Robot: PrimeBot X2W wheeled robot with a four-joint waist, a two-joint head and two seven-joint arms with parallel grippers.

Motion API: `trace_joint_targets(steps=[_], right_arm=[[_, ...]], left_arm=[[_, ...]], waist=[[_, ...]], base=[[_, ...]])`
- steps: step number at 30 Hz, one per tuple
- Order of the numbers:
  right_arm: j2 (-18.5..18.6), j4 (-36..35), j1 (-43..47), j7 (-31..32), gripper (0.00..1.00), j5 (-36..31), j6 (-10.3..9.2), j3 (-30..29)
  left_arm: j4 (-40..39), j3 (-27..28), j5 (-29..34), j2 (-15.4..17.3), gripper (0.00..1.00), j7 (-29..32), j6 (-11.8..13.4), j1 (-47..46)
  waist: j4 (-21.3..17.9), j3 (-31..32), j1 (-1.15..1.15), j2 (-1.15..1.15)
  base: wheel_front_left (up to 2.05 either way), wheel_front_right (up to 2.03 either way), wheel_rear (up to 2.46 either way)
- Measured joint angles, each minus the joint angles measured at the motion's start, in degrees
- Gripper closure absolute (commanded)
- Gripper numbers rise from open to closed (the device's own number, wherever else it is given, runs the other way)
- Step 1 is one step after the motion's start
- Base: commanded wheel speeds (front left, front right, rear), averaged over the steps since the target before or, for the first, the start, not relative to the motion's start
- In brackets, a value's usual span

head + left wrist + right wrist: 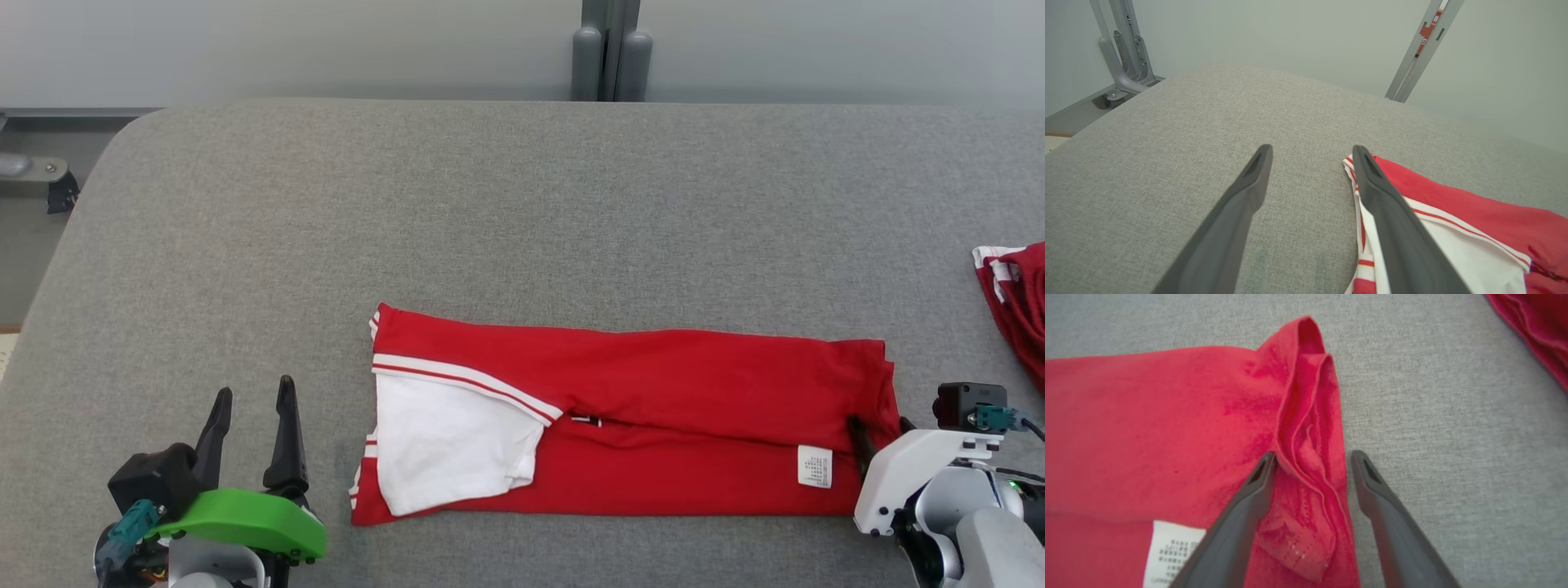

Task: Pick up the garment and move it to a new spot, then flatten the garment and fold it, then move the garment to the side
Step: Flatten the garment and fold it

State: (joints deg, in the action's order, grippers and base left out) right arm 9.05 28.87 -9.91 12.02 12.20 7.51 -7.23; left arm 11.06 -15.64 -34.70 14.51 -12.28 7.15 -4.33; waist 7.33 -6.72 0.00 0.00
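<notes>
Over on the grey fabric-covered bench [490, 204], the red shirt [653, 392] is lying toward the near edge, already folded into a long strip. Its long axis runs straight left to right across the robot's front. The white sleeve with the red-and-white striped trim sits at the left end.

The bit that matters for the next move is that the right gripper [1312, 457] is at the strip's right end. Its fingers are spread wide and straddle the bunched hem layers, one tip on the red cloth and the other just off it on the bench. Nothing is pinched yet as far as I can see. The left gripper [254, 392] is also wide open and sits just beside the left end, not touching it. So each arm has its own end. My guess is the right one grabs first, since it's already over the cloth.

On writing, there's a white care label [815, 467] near the right end with rows of tiny print that's too small to read. There's also a little dark tag [585, 420] mid-strip that I can't read either.

Another red garment [1020, 286] sits at the far right edge, well apart.
</notes>
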Motion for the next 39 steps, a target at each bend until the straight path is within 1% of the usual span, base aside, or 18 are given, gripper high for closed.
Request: trace_joint_targets(steps=[1, 2, 7, 11, 16, 19, 24, 28, 32, 39], right_arm=[[0.02, 0.34, -0.27, -0.01, 0.82, 0.29, 0.0, 0.21], [0.1, 0.8, -0.61, -0.02, 1.0, 0.46, 0.0, 0.55], [0.59, 2.34, -2.26, -0.84, 1.0, 1.66, 0.05, 1.19], [2.2, 2.48, -2.57, -1.09, 1.0, 2.8, 0.05, 0.58], [5.91, 1.34, -2.04, -1.12, 1.0, 4.1, 0.04, -3.24], [6.81, 0.19, -1.32, -1.35, 1.0, 4.69, 0.03, -5.22], [5.35, -3.49, -0.41, -0.67, 1.0, 7.37, 0.03, -5.67], [3.86, -7.64, 0.91, 0.79, 1.0, 10.62, -0.02, -3.31], [2.0, -13.41, 2.33, 3.15, 1.0, 13.69, -0.03, 0.65], [-2.04, -21.85, 4.11, 6.15, 1.0, 17.94, -0.03, 10.27]], left_arm=[[0.04, 0.01, 0.01, 0.09, 0.0, -0.12, 0.01, -0.04], [0.11, 0.01, 0.07, 0.19, 0.0, -0.15, 0.18, -0.13], [0.41, -0.75, 0.82, 0.47, 0.0, -0.12, 0.36, -0.52], [0.7, -1.64, 1.66, 0.47, 0.0, 0.08, 0.42, -1.27], [1.74, -3.04, 2.13, -0.11, 0.0, 0.45, 0.08, -2.24], [2.21, -3.33, 2.13, -0.44, 0.0, 0.44, -0.08, -2.59], [3.12, -3.85, 2.13, -0.68, 0.0, 0.33, -0.13, -3.05], [3.68, -4.14, 2.14, -0.75, 0.0, 0.16, -0.13, -3.29], [4.09, -4.35, 2.14, -0.68, 0.0, 0.19, -0.12, -3.3], [4.2, -4.78, 2.13, -0.47, 0.0, 0.45, -0.13, -3.19]], waist=[[-0.04, 0.02, 0.0, 0.0], [-0.13, 0.05, 0.0, 0.0], [-1.16, 0.27, 0.0, 0.0], [-2.37, 0.46, 0.0, 0.0], [-4.3, 0.73, 0.0, 0.0], [-5.5, 0.82, 0.0, 0.0], [-7.18, 0.91, 0.0, 0.0], [-7.26, 1.13, 0.0, 0.0], [-6.51, 1.66, 0.0, 0.0], [-3.91, 2.81, 0.0, 0.0]], base=[[0.0, 0.0, 0.0], [0.0, 0.0, 0.0], [0.0, 0.0, 0.0], [0.0, 0.0, 0.0], [0.0, 0.0, 0.0], [0.0, 0.0, 0.0], [0.0, 0.0, 0.0], [0.0, 0.0, 0.0], [0.0, 0.0, 0.0], [0.0, 0.0, 0.0]])
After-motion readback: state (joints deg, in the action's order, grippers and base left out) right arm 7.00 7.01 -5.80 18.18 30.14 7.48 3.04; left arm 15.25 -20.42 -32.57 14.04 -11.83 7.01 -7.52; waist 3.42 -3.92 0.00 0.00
